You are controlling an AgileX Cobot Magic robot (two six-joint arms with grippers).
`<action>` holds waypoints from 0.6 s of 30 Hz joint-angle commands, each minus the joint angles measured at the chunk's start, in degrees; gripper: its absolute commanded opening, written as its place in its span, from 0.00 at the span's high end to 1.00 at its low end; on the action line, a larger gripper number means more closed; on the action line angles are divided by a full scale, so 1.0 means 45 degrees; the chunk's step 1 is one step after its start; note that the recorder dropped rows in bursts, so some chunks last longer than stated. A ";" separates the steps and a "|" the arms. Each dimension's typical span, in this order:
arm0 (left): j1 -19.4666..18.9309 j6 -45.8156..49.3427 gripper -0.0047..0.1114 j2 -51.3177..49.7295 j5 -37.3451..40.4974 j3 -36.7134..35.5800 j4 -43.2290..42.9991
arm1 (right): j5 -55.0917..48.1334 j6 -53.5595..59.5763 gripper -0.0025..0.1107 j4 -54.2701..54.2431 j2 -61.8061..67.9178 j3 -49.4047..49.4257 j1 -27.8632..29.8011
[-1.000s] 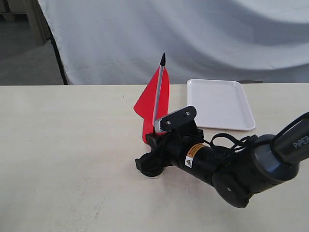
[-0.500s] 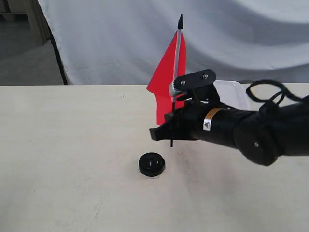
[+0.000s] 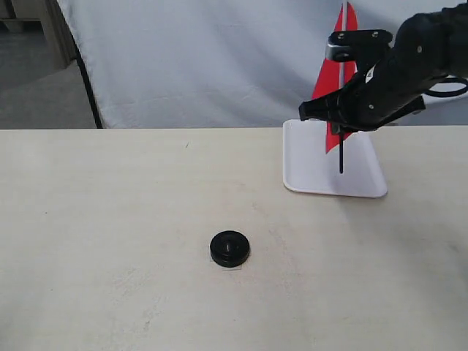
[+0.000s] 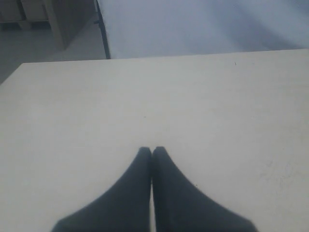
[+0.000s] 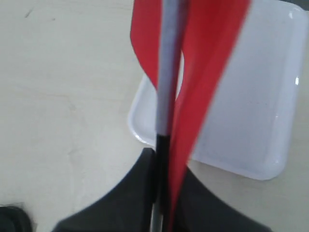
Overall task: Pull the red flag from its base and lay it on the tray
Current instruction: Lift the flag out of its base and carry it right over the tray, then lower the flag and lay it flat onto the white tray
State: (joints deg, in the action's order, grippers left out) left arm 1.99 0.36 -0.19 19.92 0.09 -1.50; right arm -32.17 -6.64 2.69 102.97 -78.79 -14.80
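Red flag (image 3: 324, 86) carried upright above the tray (image 3: 365, 181), free of the base (image 3: 229, 248).
At the upper right of the exterior view, the right gripper (image 3: 338, 111) pinched the pole and held it vertical, likely so the black lower end cleared the tray's rim before the flag was laid down. The bright cloth hung along a pole that was silver above and black below. The base sat alone at lower centre, well apart. The left gripper (image 4: 151, 154) was pressed together and empty.
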 commanded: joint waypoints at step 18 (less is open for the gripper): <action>-0.0027 -0.0080 0.96 0.0042 -0.0058 -0.0020 -0.0032 | -0.6631 0.2197 0.98 0.2102 0.7494 -1.0147 0.1504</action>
State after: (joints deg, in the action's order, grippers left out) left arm 1.99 0.36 -0.19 19.92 0.09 -1.50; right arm -59.86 2.18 11.05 133.84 -120.77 -8.46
